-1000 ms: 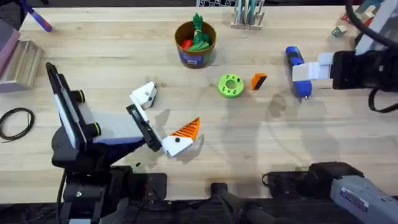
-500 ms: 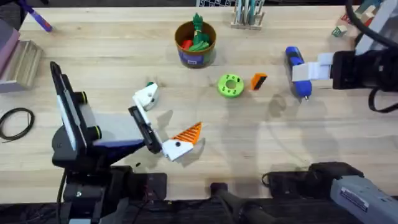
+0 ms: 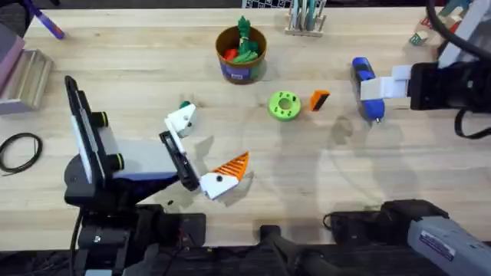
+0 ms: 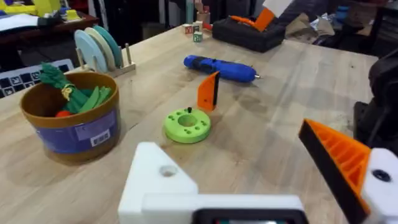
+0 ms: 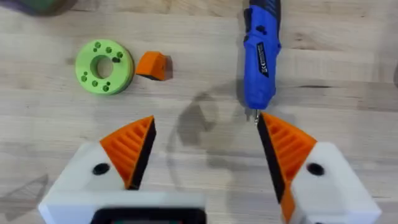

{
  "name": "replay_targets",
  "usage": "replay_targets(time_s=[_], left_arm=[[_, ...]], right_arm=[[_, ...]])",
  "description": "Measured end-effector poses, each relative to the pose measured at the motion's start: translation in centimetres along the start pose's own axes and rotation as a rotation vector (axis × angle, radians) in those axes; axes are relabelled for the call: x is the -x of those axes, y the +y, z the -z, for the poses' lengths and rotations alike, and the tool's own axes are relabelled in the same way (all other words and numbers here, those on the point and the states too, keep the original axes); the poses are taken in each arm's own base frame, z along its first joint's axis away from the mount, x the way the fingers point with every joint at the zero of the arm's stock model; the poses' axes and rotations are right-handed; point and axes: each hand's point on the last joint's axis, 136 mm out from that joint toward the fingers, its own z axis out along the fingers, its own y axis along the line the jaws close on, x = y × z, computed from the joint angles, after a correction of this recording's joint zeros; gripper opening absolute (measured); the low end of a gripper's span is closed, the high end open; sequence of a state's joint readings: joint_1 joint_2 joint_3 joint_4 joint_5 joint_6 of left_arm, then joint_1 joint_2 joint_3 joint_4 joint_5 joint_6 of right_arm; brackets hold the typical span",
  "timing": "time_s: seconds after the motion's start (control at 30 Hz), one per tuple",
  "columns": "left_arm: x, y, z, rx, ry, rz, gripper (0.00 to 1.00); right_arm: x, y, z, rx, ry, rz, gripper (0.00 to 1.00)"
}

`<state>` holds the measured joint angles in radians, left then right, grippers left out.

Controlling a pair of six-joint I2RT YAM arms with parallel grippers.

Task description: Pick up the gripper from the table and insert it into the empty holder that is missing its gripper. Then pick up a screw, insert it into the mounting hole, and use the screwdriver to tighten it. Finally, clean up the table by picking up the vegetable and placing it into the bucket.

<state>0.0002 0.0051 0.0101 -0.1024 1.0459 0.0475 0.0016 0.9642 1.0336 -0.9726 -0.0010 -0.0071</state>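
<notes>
The small orange gripper [image 3: 319, 100] [image 4: 209, 91] [image 5: 153, 65] lies loose on the table beside a green disc with holes [image 3: 285, 105] [image 5: 104, 66]; a small dark screw [image 5: 116, 58] stands in the disc. My left gripper [image 3: 205, 146] [image 4: 227, 140] is open: one side is the bare white holder [image 3: 182, 120] [image 4: 165, 180], the other carries an orange finger [image 3: 231, 164]. The blue screwdriver [image 3: 365, 84] [image 5: 261, 53] lies just ahead of my open right gripper [image 3: 383, 88] [image 5: 205, 121]. The bucket [image 3: 242, 54] [image 4: 71, 121] holds green and red vegetable pieces [image 3: 245, 42].
A rack of discs [image 3: 306, 18] stands at the back edge. Grey blocks [image 3: 27, 77] and a black cable loop [image 3: 19, 150] are at the left, small cubes [image 3: 419, 37] at the back right. A small green bit [image 3: 186, 105] lies by the holder.
My left gripper has shifted slightly toward the right and nearer, uncovering a small green bit behind the holder. The right arm and the table's things have not moved.
</notes>
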Motion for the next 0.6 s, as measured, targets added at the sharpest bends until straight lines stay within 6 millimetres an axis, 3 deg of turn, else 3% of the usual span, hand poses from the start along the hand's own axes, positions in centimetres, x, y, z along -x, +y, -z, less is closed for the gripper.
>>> replay_targets(time_s=[0.6], left_arm=[[-0.07,-0.6,0.01,-0.035,0.002,0.009,0.985]], right_arm=[[0.0,0.0,0.0,0.0,0.0,0.0,0.991]])
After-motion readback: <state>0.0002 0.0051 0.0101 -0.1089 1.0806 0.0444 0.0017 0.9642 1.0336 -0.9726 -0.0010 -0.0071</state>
